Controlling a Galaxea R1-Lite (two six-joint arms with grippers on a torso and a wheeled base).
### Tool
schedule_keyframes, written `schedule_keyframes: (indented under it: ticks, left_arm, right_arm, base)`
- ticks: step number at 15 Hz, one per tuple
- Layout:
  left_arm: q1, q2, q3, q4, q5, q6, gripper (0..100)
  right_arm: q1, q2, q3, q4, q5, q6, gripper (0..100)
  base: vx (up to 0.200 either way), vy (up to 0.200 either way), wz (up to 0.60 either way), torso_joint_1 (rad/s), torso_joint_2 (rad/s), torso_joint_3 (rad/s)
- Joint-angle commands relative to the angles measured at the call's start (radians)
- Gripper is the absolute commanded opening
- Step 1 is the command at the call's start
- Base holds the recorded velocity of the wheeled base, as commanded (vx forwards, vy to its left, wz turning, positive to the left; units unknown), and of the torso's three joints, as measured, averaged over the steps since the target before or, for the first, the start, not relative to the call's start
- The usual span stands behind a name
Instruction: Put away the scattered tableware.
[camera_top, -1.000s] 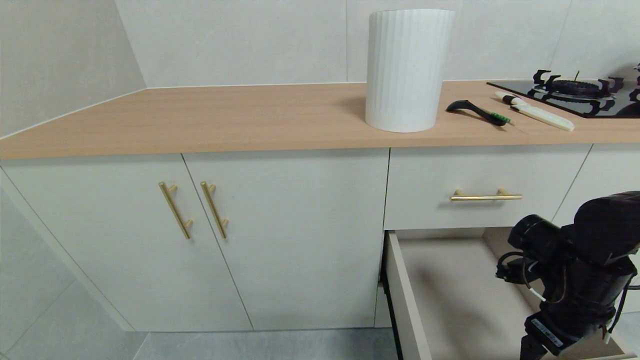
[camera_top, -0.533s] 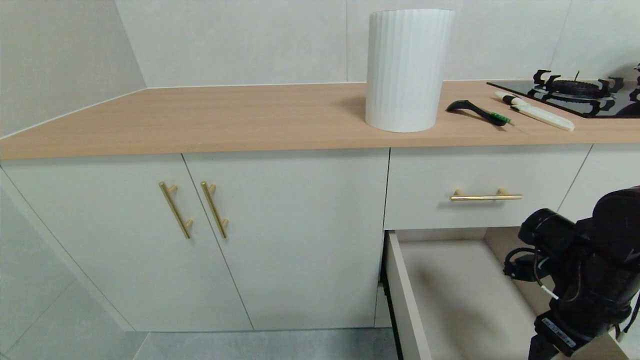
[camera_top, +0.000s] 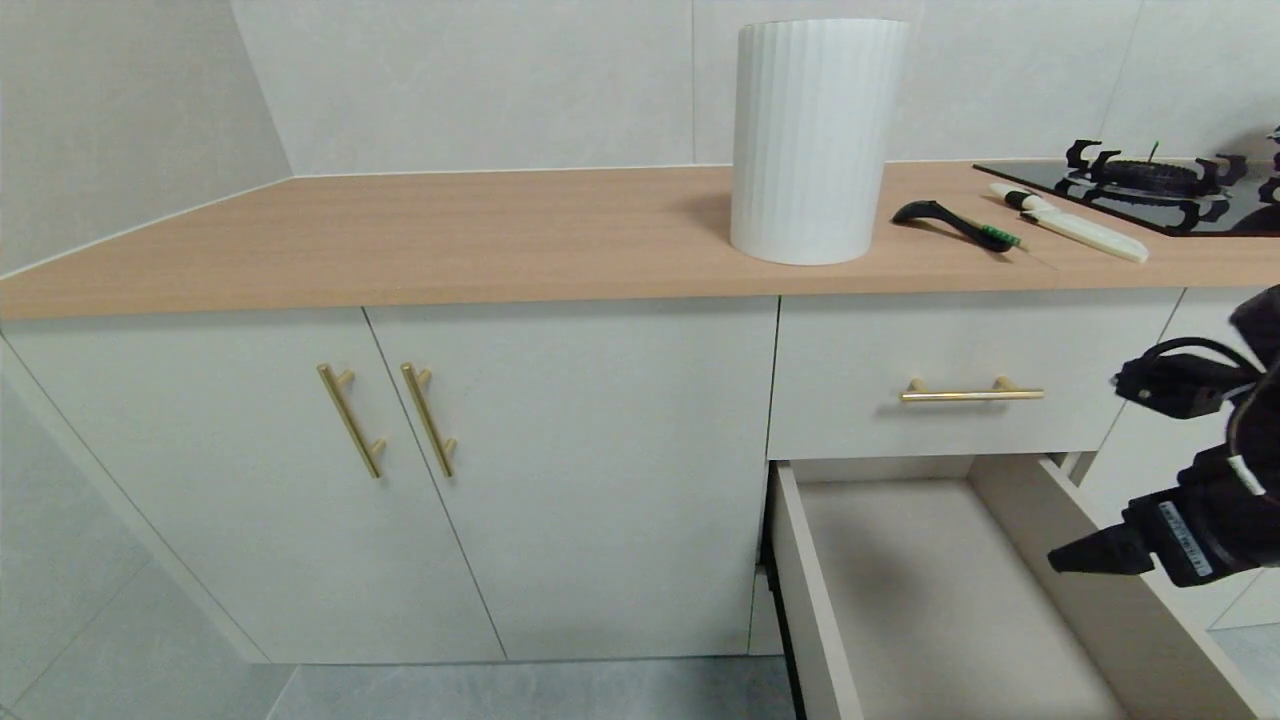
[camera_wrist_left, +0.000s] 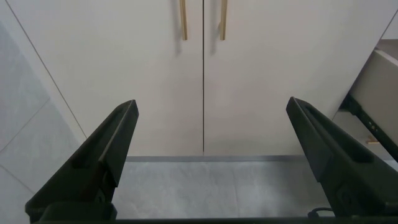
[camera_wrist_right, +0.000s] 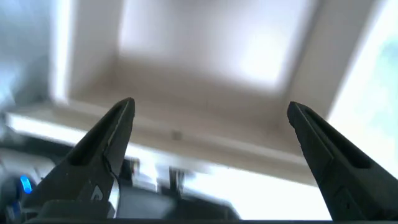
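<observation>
A: What have I got in the containers?

B: On my head feed the white ribbed canister (camera_top: 815, 140) stands upright on the countertop (camera_top: 450, 240). From this angle I can't see into it. Below it and to its right, the lower drawer (camera_top: 815, 600) is pulled out, and I see its pale floor and side walls. The upper drawer (camera_top: 950, 340), the one with the brass handle, is closed.

A: And the tableware?

B: Both pieces lie flat on the countertop to the right of the canister. The black-handled tool (camera_top: 950, 222) is nearest it, then the white knife (camera_top: 1075, 228), just beside the hob (camera_top: 1200, 215). The two lie close together.

A: Grippers?

B: My right gripper (camera_wrist_right: 209, 109) hangs low and to the right of the canister, by the lower drawer's right wall, fingers spread wide and grasping nothing. My left gripper (camera_wrist_left: 211, 104) is likewise splayed and carrying nothing, facing the double cabinet doors (camera_wrist_left: 261, 81) below and left of the canister.
</observation>
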Motion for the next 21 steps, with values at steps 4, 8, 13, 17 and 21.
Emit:
schedule_keyframes:
  ticks: [4, 8, 13, 17, 21]
  left_arm:
    - [0.000, 0.001, 0.000, 0.000, 0.000, 0.000, 100]
    - [0.000, 0.001, 0.000, 0.000, 0.000, 0.000, 100]
    - [0.000, 0.001, 0.000, 0.000, 0.000, 0.000, 100]
    - [0.000, 0.001, 0.000, 0.000, 0.001, 0.000, 100]
    - [0.000, 0.001, 0.000, 0.000, 0.001, 0.000, 100]
  right_arm:
    - [-0.005, -0.223, 0.009, -0.083, 0.006, 0.004, 100]
    - [-0.005, -0.230, 0.072, -0.212, 0.005, 0.004, 100]
    - [-0.005, -0.215, 0.104, -0.291, 0.002, 0.003, 100]
    - [-0.005, -0.200, 0.104, -0.331, 0.003, 0.003, 100]
    - [-0.022, -0.118, 0.098, -0.406, -0.003, 0.001, 100]
  base:
    - [0.000, 0.000, 0.00, 0.000, 0.00, 0.000]
    - [0.000, 0.000, 0.00, 0.007, -0.14, -0.180]
    - [0.000, 0.000, 0.00, 0.082, -0.44, -0.340]
    - [0.000, 0.000, 0.00, 0.135, -0.46, -0.331]
    - [0.000, 0.000, 0.00, 0.164, -0.47, -0.320]
